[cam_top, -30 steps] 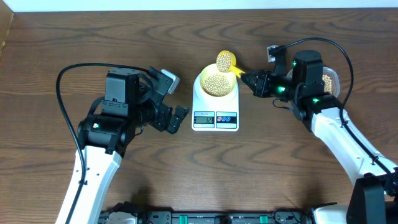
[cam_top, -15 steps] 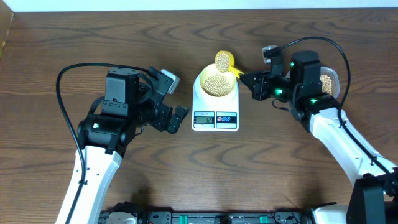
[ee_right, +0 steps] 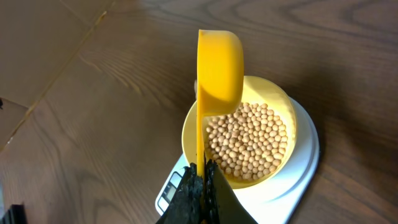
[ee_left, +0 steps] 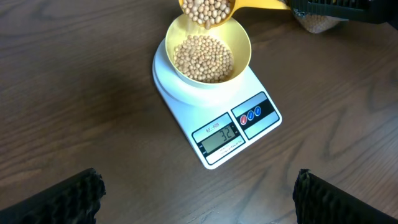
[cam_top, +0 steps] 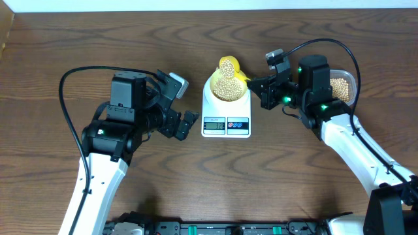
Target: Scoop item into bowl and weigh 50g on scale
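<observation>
The pale yellow bowl sits on the white scale and holds a layer of beans. My right gripper is shut on the handle of the bright yellow scoop, which is tipped on its side over the bowl's far rim with beans in its cup. My left gripper stands open and empty, left of the scale.
A clear tub with more beans stands right of the scale, behind my right arm. Brown wooden tabletop surrounds everything. The scale's display faces the front edge.
My right gripper has shifted left and rolled, tipping the scoop further at the bowl's rim. The left arm has not moved.
</observation>
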Available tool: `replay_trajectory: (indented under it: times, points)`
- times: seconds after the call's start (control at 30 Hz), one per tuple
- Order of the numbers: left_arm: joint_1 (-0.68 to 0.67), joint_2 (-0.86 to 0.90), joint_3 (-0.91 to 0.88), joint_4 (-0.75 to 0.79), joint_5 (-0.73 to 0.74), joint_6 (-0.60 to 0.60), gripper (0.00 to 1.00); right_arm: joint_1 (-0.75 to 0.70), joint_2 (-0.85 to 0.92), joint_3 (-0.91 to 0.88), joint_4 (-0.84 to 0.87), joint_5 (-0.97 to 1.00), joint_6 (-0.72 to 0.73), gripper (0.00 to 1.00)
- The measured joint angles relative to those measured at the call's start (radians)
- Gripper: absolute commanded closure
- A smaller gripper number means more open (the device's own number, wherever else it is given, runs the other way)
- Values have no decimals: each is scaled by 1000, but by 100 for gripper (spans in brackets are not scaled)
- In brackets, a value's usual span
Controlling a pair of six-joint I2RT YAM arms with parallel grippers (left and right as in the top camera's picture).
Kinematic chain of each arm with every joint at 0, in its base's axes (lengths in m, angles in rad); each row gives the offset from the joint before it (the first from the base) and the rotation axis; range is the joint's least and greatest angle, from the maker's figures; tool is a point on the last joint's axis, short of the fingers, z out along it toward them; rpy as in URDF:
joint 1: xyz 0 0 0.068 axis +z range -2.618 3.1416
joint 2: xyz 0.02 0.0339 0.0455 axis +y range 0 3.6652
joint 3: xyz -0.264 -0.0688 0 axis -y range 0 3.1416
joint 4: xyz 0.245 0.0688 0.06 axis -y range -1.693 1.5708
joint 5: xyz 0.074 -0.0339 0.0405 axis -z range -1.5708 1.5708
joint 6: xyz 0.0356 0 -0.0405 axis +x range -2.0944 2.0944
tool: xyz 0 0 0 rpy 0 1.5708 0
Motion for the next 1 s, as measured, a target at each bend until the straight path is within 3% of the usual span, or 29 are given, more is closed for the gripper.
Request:
replay_trajectory:
  times: [1.0]
  points:
    - [0, 0, 0, 0, 0, 0, 0, 0, 0, 0, -1, 76, -65, 99]
